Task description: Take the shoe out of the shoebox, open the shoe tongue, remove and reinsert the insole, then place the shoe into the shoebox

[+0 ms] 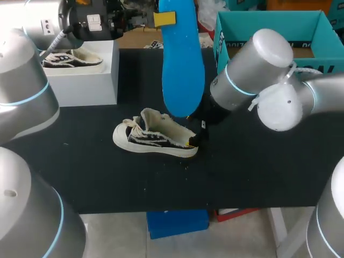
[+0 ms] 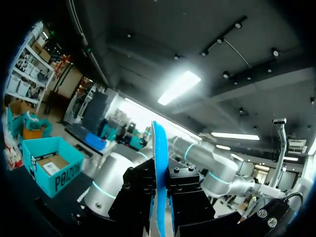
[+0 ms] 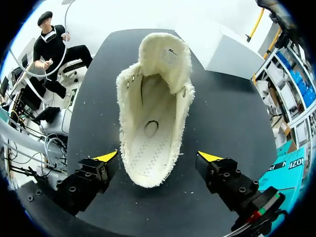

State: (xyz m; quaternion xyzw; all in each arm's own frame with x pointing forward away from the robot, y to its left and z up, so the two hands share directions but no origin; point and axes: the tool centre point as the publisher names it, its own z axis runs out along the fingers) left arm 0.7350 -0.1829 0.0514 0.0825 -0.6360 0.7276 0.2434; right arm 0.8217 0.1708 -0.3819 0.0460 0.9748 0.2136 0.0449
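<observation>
My left gripper [image 1: 164, 19] is shut on the top end of a blue insole [image 1: 183, 70], which hangs upright above the table with its lower end well above the shoe. In the left wrist view the insole [image 2: 159, 173] shows edge-on, clamped between the black fingers [image 2: 140, 197]. The white-and-black shoe [image 1: 156, 140] lies on the black table [image 1: 80, 172]. From the right wrist view I look into the shoe [image 3: 153, 123] from the heel: its tongue is folded forward and the inside is bare. My right gripper [image 3: 158, 157] is open, a yellow tip on each side of the heel, neither touching.
A white shoebox [image 1: 86, 80] stands at the back left with a second shoe [image 1: 70, 59] on it. An open teal box [image 1: 269, 21] sits at the back right. My right arm [image 1: 258, 75] reaches over the table's right half.
</observation>
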